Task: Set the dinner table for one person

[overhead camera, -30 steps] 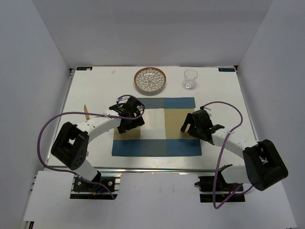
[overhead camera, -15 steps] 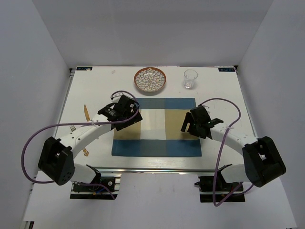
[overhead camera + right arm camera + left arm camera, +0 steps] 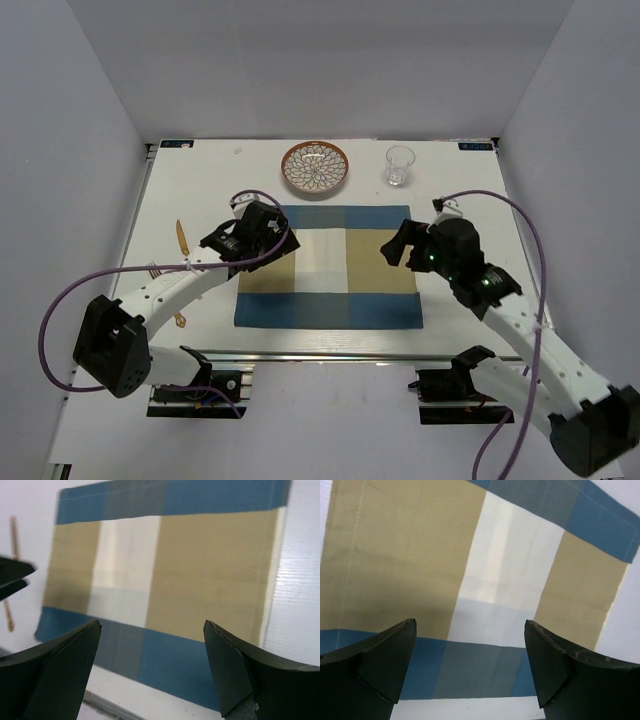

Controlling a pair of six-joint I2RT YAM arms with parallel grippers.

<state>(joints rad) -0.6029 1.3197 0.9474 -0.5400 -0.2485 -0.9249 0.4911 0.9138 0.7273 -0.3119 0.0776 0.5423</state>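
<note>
Tabletop: large white rectangular tabletop (image 3: 200, 200), filling the middle of the overhead view between pale walls; metal rail (image 3: 330, 353) along the near edge, small black labels at both far corners.
Placemat: blue, tan and cream checked cloth placemat (image 3: 330, 290), lying flat around the tabletop's middle, closer to the near edge than to the far edge.
Plate: round patterned plate with a brown rim (image 3: 315, 167), by the far edge, left of centre, just beyond the placemat's far side.
Glass: clear drinking glass (image 3: 399, 166), upright by the far edge, toward the far right corner, apart from the plate.
Utensil: slender tan wooden utensil (image 3: 181, 236), lying near the left edge, well apart from the placemat.
Left tool: left tool (image 3: 470, 630) over the placemat's left part, dark fingers (image 3: 390, 660) spread wide, nothing between them.
Right tool: right tool (image 3: 152, 630) over the placemat's right side, likewise spread wide and holding nothing.
</note>
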